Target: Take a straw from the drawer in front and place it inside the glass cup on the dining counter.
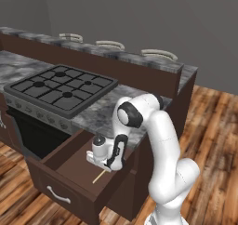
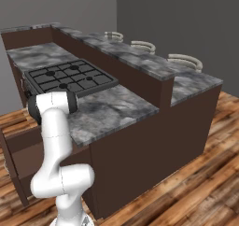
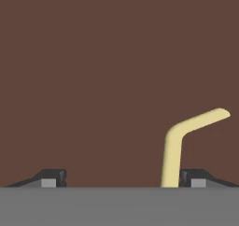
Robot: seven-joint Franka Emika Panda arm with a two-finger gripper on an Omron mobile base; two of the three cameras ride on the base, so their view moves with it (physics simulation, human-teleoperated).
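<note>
Pale yellow straw [image 3: 173, 148] (plain) on dark brown drawer [image 1: 69, 166].

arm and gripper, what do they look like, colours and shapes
The arm is glossy white, made of rounded tubular links with dark grey to black joint rings and caps. The white hand carries a black strip down its side. The gripper ends in two small dark fingertips with lighter grey pads. No cables show.

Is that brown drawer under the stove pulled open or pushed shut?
Open. The drawer juts out from under the worktop, its inside bare to view, with the straw lying on its floor below the hand.
</note>
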